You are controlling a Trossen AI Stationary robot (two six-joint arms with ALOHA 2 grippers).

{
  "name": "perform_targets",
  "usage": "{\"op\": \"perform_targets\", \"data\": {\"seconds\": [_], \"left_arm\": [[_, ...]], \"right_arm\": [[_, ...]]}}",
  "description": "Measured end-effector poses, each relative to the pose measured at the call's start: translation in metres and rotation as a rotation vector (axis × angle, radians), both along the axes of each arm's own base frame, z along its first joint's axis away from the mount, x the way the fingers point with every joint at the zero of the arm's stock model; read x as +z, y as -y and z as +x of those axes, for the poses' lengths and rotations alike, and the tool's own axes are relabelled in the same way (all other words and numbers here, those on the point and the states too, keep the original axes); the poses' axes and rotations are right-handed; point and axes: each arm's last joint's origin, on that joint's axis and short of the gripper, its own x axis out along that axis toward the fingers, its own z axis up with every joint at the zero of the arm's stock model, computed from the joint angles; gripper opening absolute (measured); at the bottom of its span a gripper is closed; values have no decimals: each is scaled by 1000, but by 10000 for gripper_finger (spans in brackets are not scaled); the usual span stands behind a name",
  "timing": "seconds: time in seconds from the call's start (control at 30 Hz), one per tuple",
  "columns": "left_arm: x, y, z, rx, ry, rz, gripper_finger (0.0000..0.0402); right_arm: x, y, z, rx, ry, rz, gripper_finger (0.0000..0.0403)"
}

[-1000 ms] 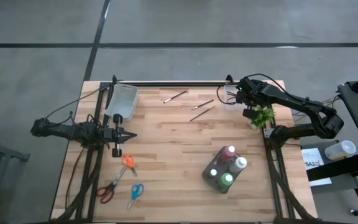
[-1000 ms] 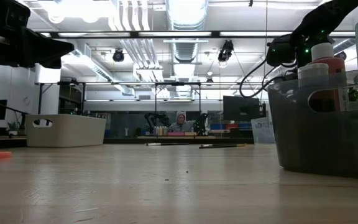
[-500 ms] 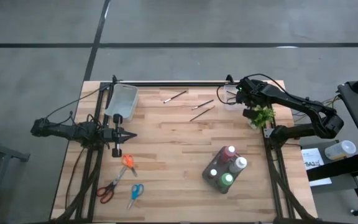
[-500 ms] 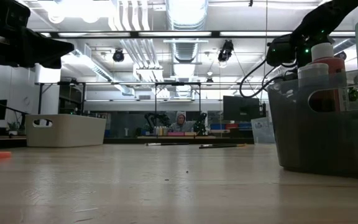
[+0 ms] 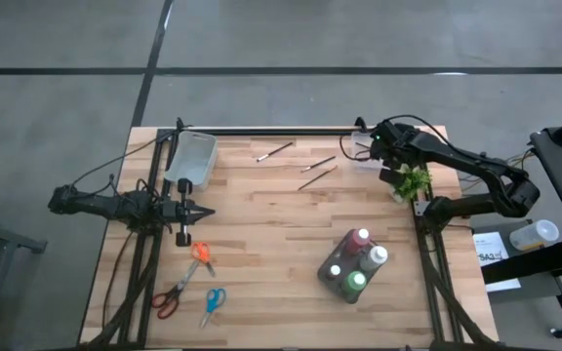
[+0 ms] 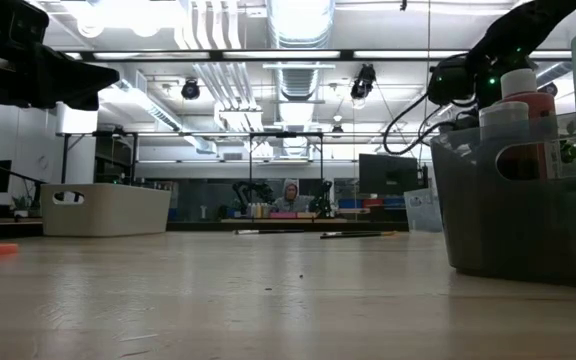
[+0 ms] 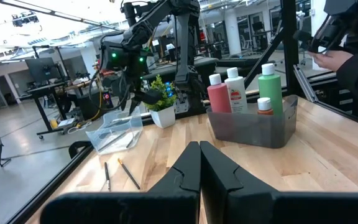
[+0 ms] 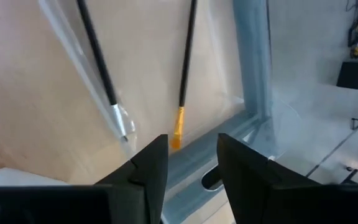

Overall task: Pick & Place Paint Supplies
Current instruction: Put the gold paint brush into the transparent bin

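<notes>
Judging by the counter [image 5: 281, 244], part of the job was done: four paint bottles [image 5: 354, 263] stood together in a grey caddy [image 5: 332, 281], while three paintbrushes [image 5: 305, 166] lay loose. The right hand [image 5: 377, 146] hovered over a clear tray [image 7: 114, 132] with fingers apart and empty; the left hand [image 5: 206, 212] waited, fingers together.

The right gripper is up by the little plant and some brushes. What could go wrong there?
1. The potted plant stands right beside the right gripper, so a swing of that arm might tip it.
2. The two paintbrushes ahead of its open fingers are thin, lie flat and sit close together. The fingers might slip off or nudge one away.
3. Some clear plastic lies nearby and might get snagged.
</notes>
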Motion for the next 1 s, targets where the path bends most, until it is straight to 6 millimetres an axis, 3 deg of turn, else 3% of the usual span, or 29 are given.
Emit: {"op": "perform_targets", "data": {"seconds": [0.33,0.6,0.73,1.0], "left_arm": [[0,0,0,0,0,0,0],[0,0,0,0,0,0,0],[0,0,0,0,0,0,0],[0,0,0,0,0,0,0]], "right_arm": [[39,2,22,76,131,-71,134],[58,-9,45,379,355,83,134],[54,-11,57,444,364,54,134],[21,-8,91,565,234,159,134]]}}
